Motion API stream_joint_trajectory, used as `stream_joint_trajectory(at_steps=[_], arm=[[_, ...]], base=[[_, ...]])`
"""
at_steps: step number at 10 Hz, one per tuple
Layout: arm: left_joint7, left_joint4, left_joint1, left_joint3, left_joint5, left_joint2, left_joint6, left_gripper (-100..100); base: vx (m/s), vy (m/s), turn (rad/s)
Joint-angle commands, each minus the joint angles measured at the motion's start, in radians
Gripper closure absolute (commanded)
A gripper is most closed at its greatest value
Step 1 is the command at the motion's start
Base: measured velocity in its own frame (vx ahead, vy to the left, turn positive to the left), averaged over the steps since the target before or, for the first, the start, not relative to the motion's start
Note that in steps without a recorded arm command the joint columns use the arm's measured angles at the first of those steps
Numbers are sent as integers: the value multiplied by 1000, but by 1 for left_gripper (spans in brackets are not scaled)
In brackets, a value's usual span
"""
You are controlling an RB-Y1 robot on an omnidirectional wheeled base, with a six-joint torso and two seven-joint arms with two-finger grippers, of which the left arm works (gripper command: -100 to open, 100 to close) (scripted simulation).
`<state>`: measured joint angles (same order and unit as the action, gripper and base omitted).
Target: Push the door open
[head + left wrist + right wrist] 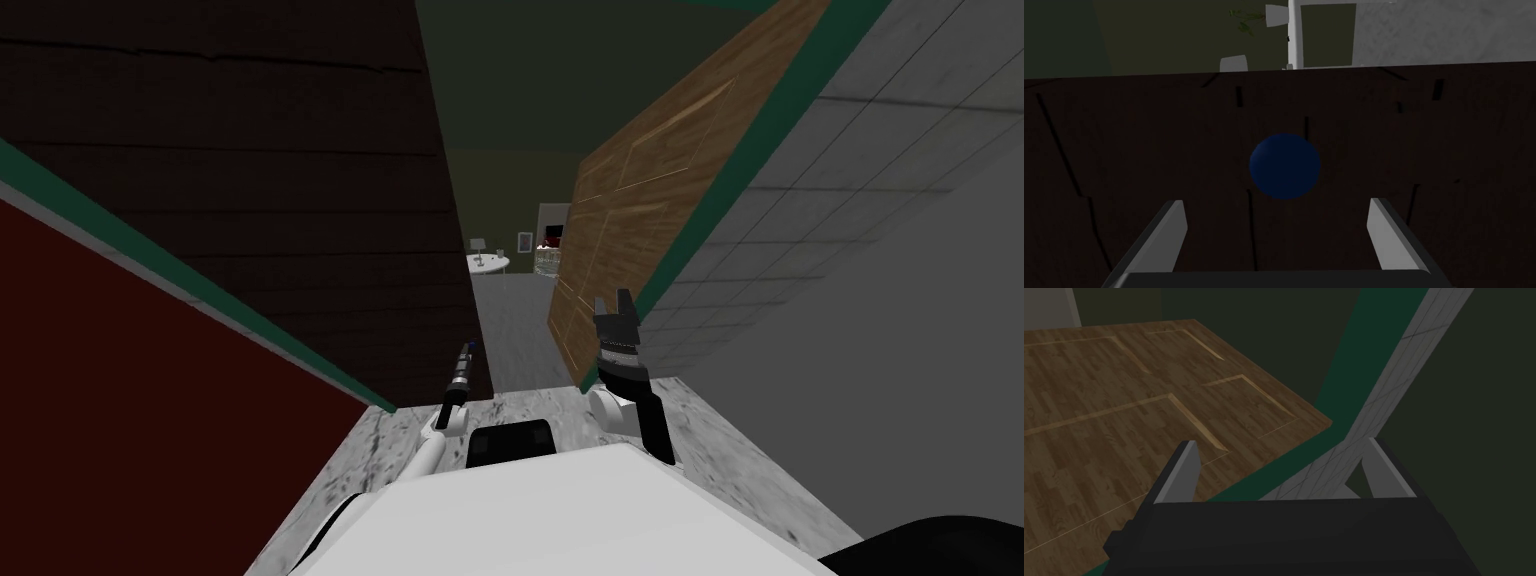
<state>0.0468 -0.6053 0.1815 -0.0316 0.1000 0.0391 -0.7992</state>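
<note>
Doors: two; dark door (1149, 150) on the left, brown panelled door (1099, 413) on the right, ajar.
Knob: one blue knob (1284, 165) on the dark door.
Left gripper (1275, 201): fingers spread, facing the knob.
Right gripper (1281, 441): fingers spread, empty, near the panelled door.

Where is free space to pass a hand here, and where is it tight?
Free: the grey floor strip between the dark door and the brown door. Tight: the left hand faces the dark door's blue knob; the right hand is beside the brown door.
</note>
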Motion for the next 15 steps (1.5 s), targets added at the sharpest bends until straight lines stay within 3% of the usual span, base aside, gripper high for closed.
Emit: stream_joint_trajectory(at_steps=[1, 2, 3, 4, 9, 15], arm=[[0, 3, 1, 3, 1, -10, 0, -100], [0, 4, 1, 5, 2, -18, -1, -100], [0, 2, -1, 3, 1, -14, -1, -100], [0, 2, -1, 3, 1, -14, -1, 100], [0, 2, -1, 3, 1, -14, -1, 100], [12, 7, -3, 44, 24, 15, -1, 100]], base=[[202, -18, -27], [202, -10, -22], [78, -3, 10], [-17, -3, -7], [-13, 1, -2], [169, -41, 27]])
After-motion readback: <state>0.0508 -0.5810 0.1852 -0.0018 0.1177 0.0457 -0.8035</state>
